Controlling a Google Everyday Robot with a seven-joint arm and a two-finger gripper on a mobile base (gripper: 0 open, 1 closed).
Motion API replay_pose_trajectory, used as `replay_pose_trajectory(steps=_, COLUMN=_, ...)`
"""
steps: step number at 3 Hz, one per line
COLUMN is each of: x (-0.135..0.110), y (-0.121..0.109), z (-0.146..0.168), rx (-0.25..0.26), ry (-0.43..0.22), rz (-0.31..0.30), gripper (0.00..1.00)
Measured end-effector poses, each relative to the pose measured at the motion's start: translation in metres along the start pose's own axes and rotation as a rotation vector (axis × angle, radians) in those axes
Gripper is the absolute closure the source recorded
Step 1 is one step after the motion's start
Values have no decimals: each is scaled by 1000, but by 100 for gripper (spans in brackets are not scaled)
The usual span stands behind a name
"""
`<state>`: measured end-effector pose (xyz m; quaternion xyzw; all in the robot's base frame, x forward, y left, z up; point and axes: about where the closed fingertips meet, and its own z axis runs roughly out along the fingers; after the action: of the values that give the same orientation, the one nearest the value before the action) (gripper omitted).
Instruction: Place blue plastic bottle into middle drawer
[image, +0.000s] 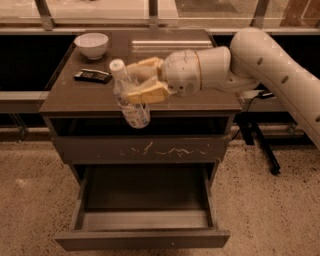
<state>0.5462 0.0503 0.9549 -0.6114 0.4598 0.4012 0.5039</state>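
Observation:
The blue plastic bottle (129, 97) is clear with a white cap and a pale label. My gripper (140, 82) is shut on its middle and holds it in the air, slightly tilted, in front of the cabinet's front edge. The white arm reaches in from the right. Below, the middle drawer (145, 239) is pulled open; its grey inside holds nothing. The bottle hangs above the drawer's back part.
A closed drawer front with pale scratch marks (142, 149) sits just under the cabinet top (200, 102). On the top stand a white bowl (91, 45) at the back left and a flat black object (92, 76). A black stand (260, 145) is at the right.

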Motion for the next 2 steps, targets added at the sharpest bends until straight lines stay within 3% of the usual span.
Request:
replay_pose_trajectory(steps=1, x=65, y=46, z=11, rx=-61, ry=26, rz=116, gripper=100)
replay_pose_trajectory(steps=2, x=65, y=47, z=12, rx=-59, ry=28, rz=118, gripper=100)
